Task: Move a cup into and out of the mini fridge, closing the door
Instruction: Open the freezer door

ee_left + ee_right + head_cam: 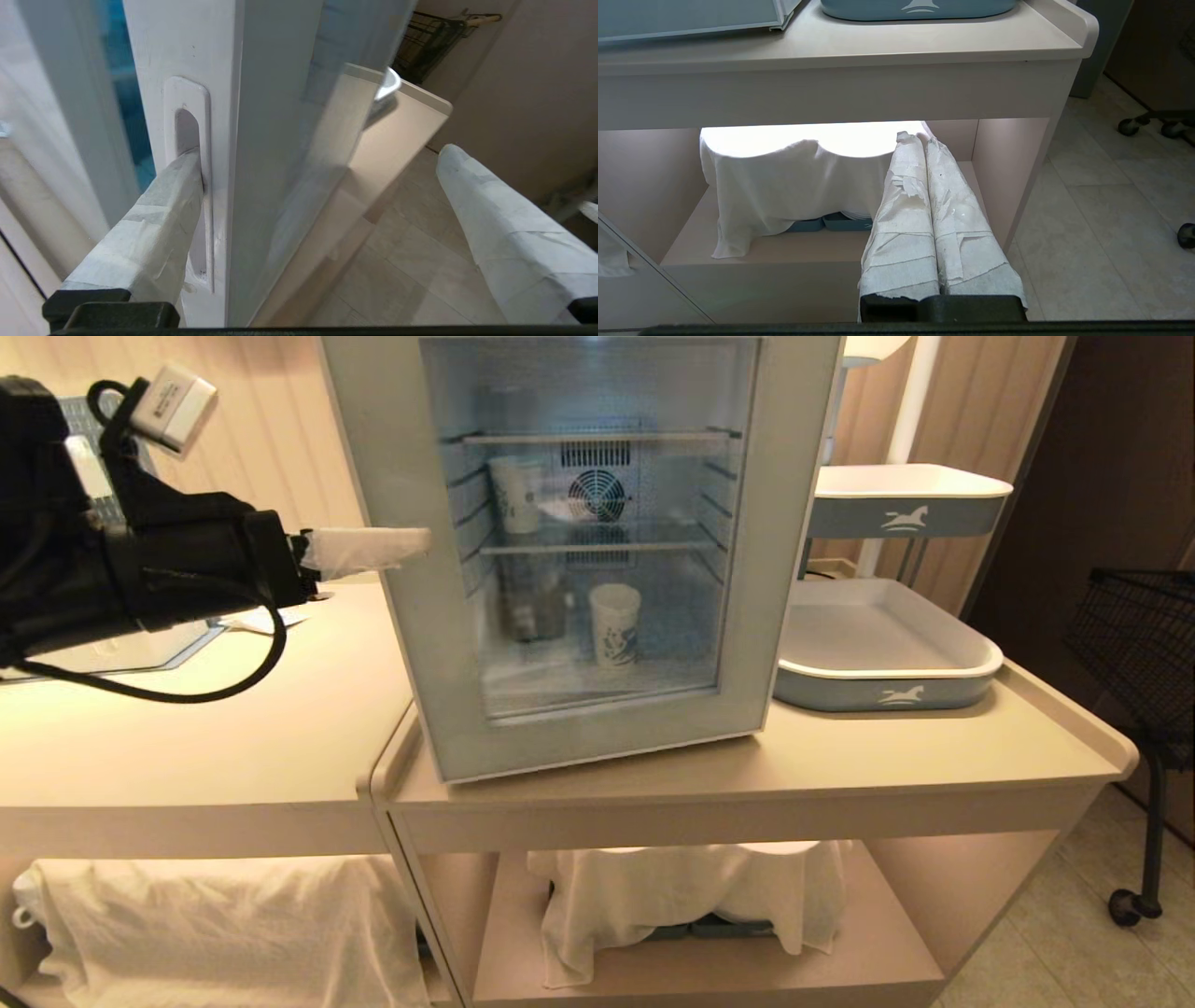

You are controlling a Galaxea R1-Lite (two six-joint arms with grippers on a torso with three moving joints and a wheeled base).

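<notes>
The mini fridge [56, 84] stands on the beige counter [840, 756]. Its door [784, 523], tinted glass in a pale frame, is ajar at the handle side, where a blue gap shows. Through the glass the cup [615, 623], white with blue print, stands on the fridge floor. A second white cup [516, 493] is on the shelf above. My left gripper [321, 153] is open and straddles the door's edge. One taped fingertip [189, 161] rests in the handle recess [187, 130]; the other hangs before the door's front. My right gripper [915, 137] is shut and empty, low before the counter's lower shelf.
A blue-and-white tray [887, 686] sits right of the fridge, with a tiered cart's tray [906, 509] behind it. A black wire basket on wheels [1134, 635] stands at the far right. White cloths [681, 896] drape things on the lower shelves.
</notes>
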